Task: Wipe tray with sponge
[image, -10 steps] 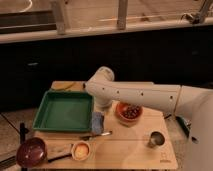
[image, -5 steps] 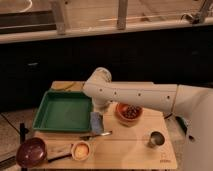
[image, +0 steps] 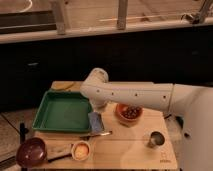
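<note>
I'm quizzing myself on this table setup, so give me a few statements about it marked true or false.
1. The tray is green. True.
2. The sponge lies in the middle of the tray. False: it is at the tray's edge nearest the red bowl, in the shut gripper.
3. A metal cup stands on the table. True.
4. The purple bowl sits inside the tray. False: it stands on the table, in front of the tray.
</note>
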Motion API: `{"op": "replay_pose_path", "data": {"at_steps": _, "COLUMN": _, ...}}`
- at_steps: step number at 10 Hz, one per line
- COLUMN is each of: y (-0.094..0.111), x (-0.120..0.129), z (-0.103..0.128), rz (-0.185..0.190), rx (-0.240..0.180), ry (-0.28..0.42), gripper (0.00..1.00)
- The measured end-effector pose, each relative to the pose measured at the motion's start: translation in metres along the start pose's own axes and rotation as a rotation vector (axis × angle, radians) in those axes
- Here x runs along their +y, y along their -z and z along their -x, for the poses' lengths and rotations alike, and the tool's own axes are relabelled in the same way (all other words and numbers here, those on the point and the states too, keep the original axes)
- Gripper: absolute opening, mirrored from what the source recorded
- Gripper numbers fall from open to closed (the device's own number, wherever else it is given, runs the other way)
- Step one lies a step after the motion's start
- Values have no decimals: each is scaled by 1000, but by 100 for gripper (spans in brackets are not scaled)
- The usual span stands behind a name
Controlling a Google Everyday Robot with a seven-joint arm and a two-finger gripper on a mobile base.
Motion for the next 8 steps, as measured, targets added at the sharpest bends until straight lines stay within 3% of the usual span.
{"op": "replay_pose_path", "data": {"at_steps": 8, "y": -8, "x": -18, "z": 20, "rz": -46, "rx": -33, "ry": 87, "gripper": 3}}
